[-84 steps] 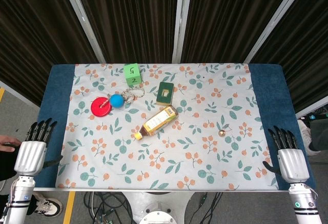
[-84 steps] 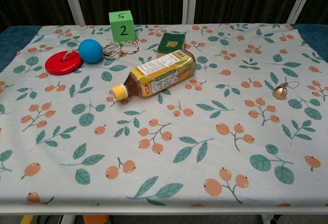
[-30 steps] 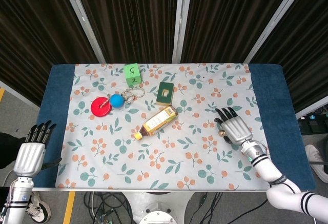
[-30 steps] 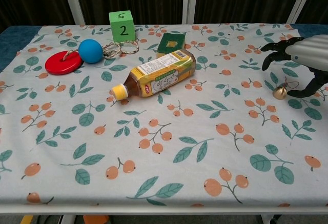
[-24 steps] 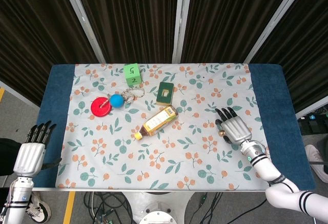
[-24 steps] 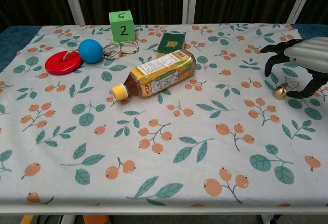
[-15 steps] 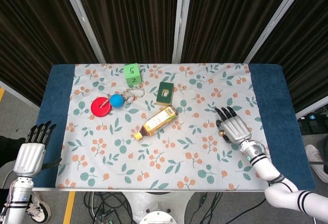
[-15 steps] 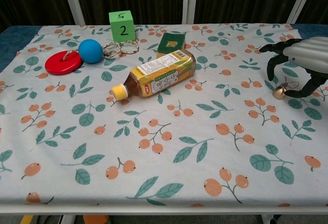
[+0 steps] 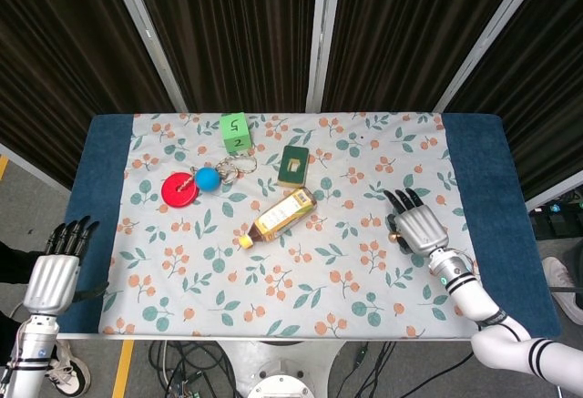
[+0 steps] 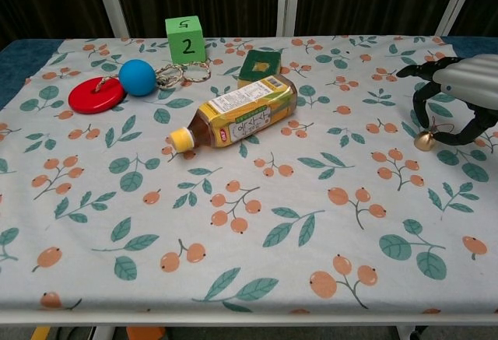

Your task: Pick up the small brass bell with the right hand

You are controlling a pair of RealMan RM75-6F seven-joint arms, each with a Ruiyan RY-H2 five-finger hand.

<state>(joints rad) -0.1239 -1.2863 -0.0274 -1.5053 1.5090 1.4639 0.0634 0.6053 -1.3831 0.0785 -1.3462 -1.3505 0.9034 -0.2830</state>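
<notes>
Bare cloth surrounds the bell [image 10: 425,141]; bottle [image 10: 243,112] well apart.

I see a table [image 9: 474,143] with blue edges, covered by a white cloth [image 10: 257,223] printed with leaves and orange berries. On the cloth: a green cube [image 10: 184,40] marked 5 and 2 at the far side, a red disc [image 10: 95,95] touching a blue ball [image 10: 138,77], metal rings [image 10: 180,73] beside them, a green box [image 10: 261,65], a tea bottle [image 10: 241,114] on its side, and a small brass bell [image 10: 424,140] near the right edge
</notes>
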